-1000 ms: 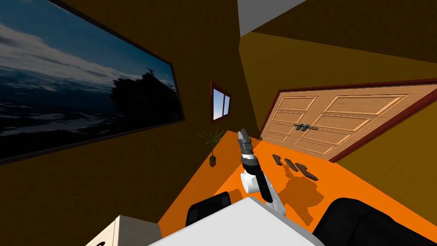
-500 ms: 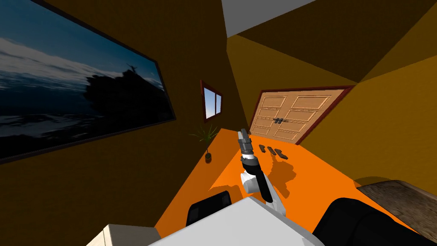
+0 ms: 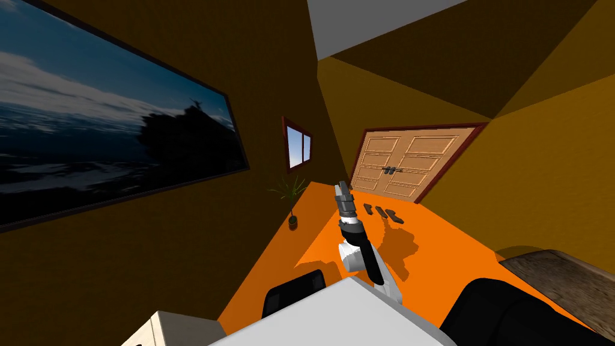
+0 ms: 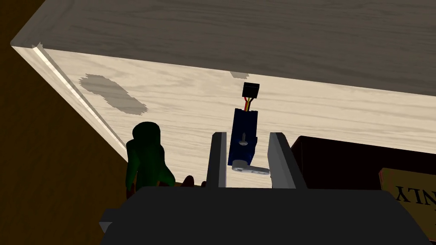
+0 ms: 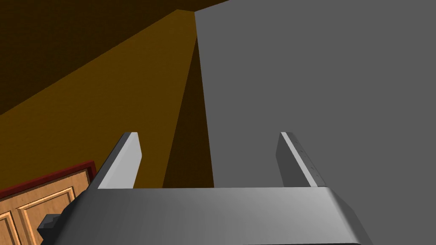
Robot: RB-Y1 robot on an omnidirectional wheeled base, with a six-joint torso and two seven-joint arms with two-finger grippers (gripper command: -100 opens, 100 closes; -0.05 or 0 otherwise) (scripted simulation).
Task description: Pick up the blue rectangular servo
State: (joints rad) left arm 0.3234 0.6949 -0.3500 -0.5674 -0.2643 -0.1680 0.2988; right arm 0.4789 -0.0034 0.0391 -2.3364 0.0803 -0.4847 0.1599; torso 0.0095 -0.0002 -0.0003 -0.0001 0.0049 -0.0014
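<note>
The right hand (image 5: pixel 207 135) holds its two light grey fingers (image 5: pixel 123 161) wide apart. Beyond the hand, past one finger, there is an ochre-brown wall (image 5: pixel 106 98), and past the other finger a flat grey surface (image 5: pixel 319 76). Close beside the hand's body shows a corner of a panelled wooden door (image 5: pixel 25 208) in a dark red frame (image 5: pixel 51 175).

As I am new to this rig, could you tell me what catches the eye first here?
The blue servo sits beyond the left gripper's open jaws, over a pale wooden surface. Beside it stands a dark green figure. The right gripper is raised ahead, jaws open.
</note>
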